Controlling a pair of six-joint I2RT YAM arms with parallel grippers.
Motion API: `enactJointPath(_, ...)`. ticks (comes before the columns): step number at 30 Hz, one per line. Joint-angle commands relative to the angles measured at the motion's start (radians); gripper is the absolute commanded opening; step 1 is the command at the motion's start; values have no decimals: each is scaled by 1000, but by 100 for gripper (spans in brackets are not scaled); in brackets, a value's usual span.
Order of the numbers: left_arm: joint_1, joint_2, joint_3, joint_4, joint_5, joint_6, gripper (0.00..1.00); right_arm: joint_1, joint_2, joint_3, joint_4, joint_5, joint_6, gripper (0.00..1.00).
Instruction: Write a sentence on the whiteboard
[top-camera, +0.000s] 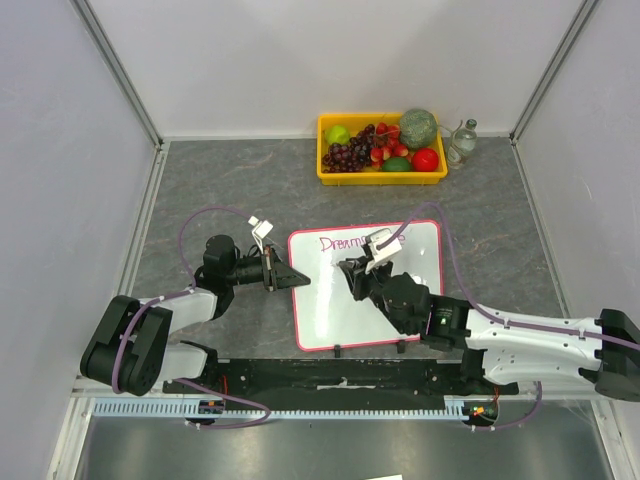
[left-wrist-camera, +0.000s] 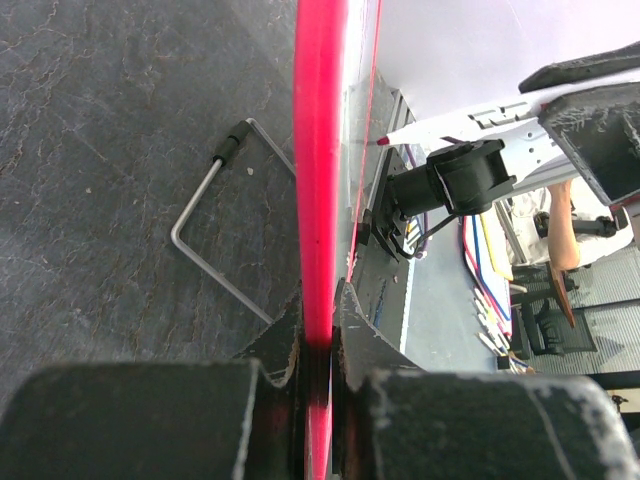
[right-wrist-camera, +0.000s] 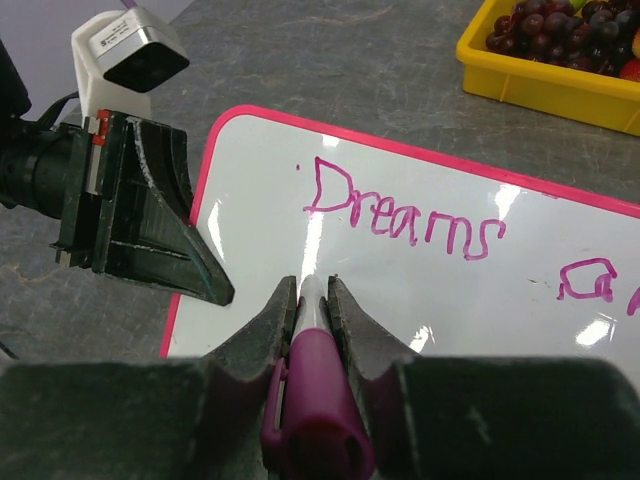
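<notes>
Whiteboard (top-camera: 350, 315) stands at a slant mid-table; left gripper (left-wrist-camera: 320, 310) clamped on its left rim; right gripper (right-wrist-camera: 315, 300) clamped on a pink marker (right-wrist-camera: 318, 390), aimed below the sentence (right-wrist-camera: 400, 215); advice: hold board firm, press lightly, letters level.

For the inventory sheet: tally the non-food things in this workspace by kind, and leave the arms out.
whiteboard: 1
marker: 1
yellow tray: 1
glass bottle: 1
Total: 4
</notes>
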Motion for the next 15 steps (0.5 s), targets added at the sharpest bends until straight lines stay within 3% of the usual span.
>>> enactJointPath(1,-4,10,-24,-63,-86,147,2,-29,16,22,69,-25,6,0)
enactJointPath(15,-4,14,-20,-62,-86,147,2,-55,43,12,95,-94,32,0)
